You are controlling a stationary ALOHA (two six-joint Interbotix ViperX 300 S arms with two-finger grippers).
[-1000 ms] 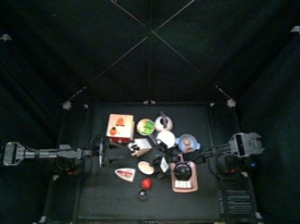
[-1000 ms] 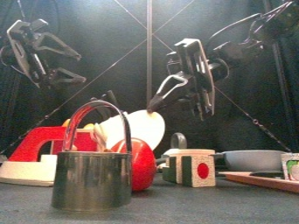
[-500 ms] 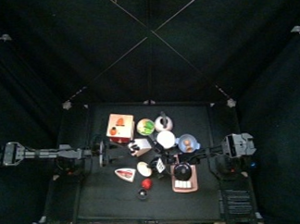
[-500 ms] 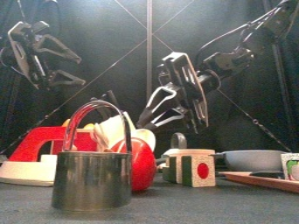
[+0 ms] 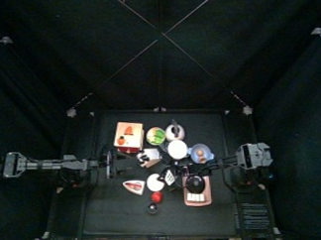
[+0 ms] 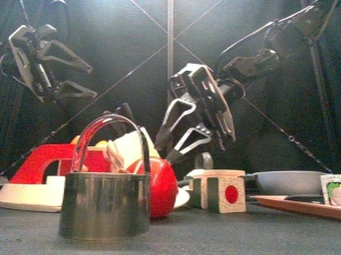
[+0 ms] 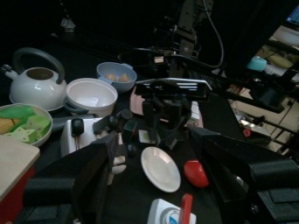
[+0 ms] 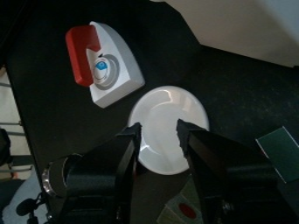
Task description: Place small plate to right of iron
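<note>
Right gripper hangs open-jawed directly above the small plate, which lies flat just beside the iron, and we judge it should back away and leave the plate there, keeping clear of the iron.

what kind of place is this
Most likely a robot lab's test pen, not a home: black curtains wall in a small black table, and toy housewares such as an iron and small plate crowd it.
</note>
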